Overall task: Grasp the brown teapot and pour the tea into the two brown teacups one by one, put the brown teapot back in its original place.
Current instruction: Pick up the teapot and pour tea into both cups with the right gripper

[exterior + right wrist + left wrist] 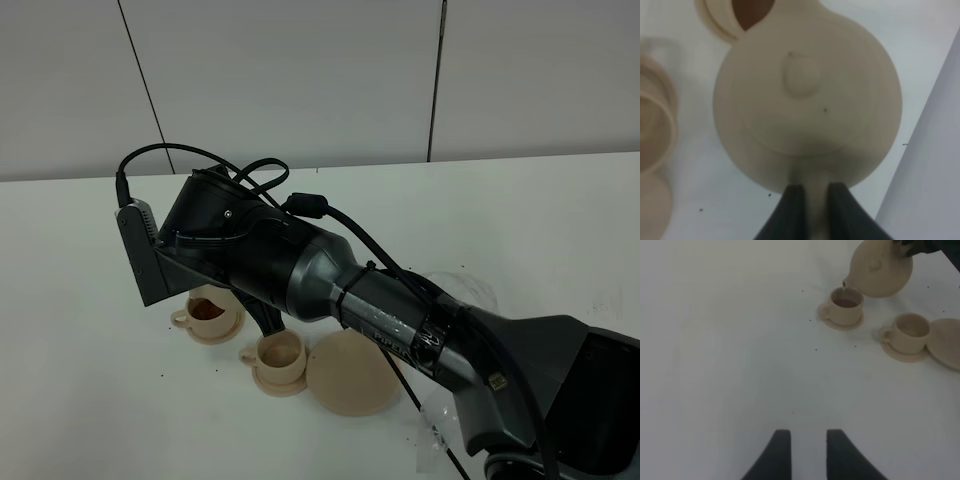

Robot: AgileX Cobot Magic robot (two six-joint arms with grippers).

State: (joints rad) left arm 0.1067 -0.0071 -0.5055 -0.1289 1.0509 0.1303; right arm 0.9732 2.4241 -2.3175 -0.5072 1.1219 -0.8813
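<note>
Brown teapot (882, 270): hung tilted, spout over the tea-filled teacup (844, 305)
Right gripper (812, 192): jaws were clamped on the teapot's handle
Left gripper (808, 440): jaws stood slightly apart, empty, above the worktop (715, 340)
Second teacup (911, 331): sat just beside the big saucer (947, 342)

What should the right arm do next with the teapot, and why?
Probably tip the brown teapot back upright to stop the pour. The right pincer holds it tilted over one teacup, which already shows brown tea, while the other teacup, beside the big saucer, looks empty.
</note>
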